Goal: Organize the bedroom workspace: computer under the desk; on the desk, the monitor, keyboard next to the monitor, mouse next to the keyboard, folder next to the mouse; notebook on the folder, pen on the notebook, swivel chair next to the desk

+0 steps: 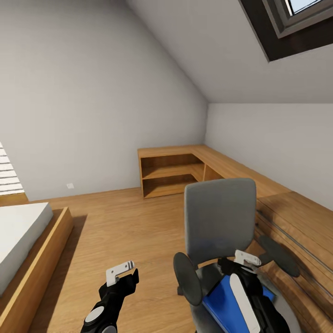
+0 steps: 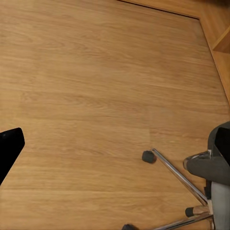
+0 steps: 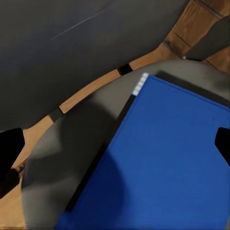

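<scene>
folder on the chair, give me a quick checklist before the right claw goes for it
1. Folder lies flat on the swivel chair seat: ok.
2. Right claw sits above the folder: ok.
3. Right claw open wide enough: ok, fingertips show at both edges of the right wrist view.
4. Folder top free of other items: ok on the part shown.
5. Left claw away from the chair, over bare floor: ok.
6. Contact with the folder: cannot tell.

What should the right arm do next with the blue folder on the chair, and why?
Probably lower the right gripper straight down and close on the folder: it hangs just above the folder, which lies flat on the chair seat, not yet grasped.
</scene>
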Controlling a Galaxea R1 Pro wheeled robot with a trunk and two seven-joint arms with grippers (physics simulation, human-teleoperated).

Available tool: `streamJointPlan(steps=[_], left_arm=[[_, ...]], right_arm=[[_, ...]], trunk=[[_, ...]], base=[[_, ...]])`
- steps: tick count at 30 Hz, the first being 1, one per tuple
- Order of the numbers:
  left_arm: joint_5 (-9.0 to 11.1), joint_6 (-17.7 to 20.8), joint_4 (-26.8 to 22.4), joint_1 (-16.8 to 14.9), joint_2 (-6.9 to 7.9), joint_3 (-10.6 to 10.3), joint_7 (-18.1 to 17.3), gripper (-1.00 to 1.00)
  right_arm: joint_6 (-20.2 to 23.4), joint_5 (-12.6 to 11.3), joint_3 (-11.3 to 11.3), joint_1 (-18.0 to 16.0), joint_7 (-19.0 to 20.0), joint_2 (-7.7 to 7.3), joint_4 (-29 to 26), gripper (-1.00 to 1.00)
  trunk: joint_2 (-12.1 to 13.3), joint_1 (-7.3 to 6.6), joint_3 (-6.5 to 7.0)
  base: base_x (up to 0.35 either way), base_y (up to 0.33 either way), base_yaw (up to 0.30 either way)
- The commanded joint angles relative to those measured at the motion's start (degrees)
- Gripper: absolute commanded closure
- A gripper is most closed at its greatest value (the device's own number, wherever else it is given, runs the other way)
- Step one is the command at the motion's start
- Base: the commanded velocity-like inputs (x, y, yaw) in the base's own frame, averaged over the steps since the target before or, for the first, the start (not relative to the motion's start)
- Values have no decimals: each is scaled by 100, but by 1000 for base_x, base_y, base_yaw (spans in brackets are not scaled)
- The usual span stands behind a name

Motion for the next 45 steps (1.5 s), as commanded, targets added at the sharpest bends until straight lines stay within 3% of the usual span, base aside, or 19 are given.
streamJointPlan(steps=[1, 6, 8, 9, 16, 18, 21, 23, 28, 29, 32, 37, 41, 45], left_arm=[[24, 20, -9, -7, 5, -12, 42, -100], [25, 20, -8, -7, 0, -12, 42, -100], [25, 20, -10, -6, -1, -12, 42, -100], [26, 20, -12, -7, -2, -14, 42, -100], [26, 20, -16, -7, -3, -14, 42, -100], [26, 24, -17, -6, -4, -13, 42, -100], [26, 27, -17, -6, -4, -13, 42, -100], [26, 30, -16, -5, -9, -28, 46, -100], [26, 33, -17, -3, -11, -43, 48, -100], [26, 37, -16, -5, -12, -38, 50, -100], [26, 38, -13, -5, -12, -34, 49, -100], [26, 38, -9, -7, -12, -8, 48, -100], [26, 38, -9, -7, -10, -2, 48, -100], [26, 38, -8, -6, -6, 4, 48, -100]], right_arm=[[-42, -52, 32, -5, -58, -5, 36, -100], [-288, 125, 212, -5, -54, -13, 151, -100], [-356, 257, 281, -5, -53, -13, 181, -100], [-434, 447, 343, -6, -42, -12, 233, -100], [-610, 656, 395, -10, 3, -19, 336, -100], [-925, 718, 407, -8, 17, -41, 364, -100], [-953, 721, 408, -9, 21, -49, 370, -100], [-994, 728, 398, -20, 302, -229, 628, -100], [-1028, 724, 388, -28, 378, -296, 678, -100], [-1263, 728, 390, -30, 398, -330, 695, -100], [-1420, 739, 401, -31, 403, -342, 700, -100], [-1492, 762, 379, -88, 412, -530, 926, -100], [-1499, 758, 376, -291, 415, -588, 1221, -100], [-1534, 745, 374, -758, 461, -637, 1812, -100]], trunk=[[-4, 0, -6], [-4, 0, -6], [-4, 0, -6], [-4, 0, -6], [-4, 0, -6], [-84, 44, -42], [-204, 110, -96], [-284, 154, -132], [-485, 263, -222], [-525, 285, -240], [-645, 351, -293], [-846, 461, -383], [-1006, 549, -455], [-1167, 637, -527]], base=[[0, 0, 4], [0, 0, 2], [0, 0, 0], [0, 0, 0], [0, 0, 0], [0, 0, 0], [0, 0, 0], [0, 0, 0], [0, 0, 0], [0, 0, 0], [0, 0, 0], [0, 0, 0], [0, 0, 0], [0, 0, 0]])
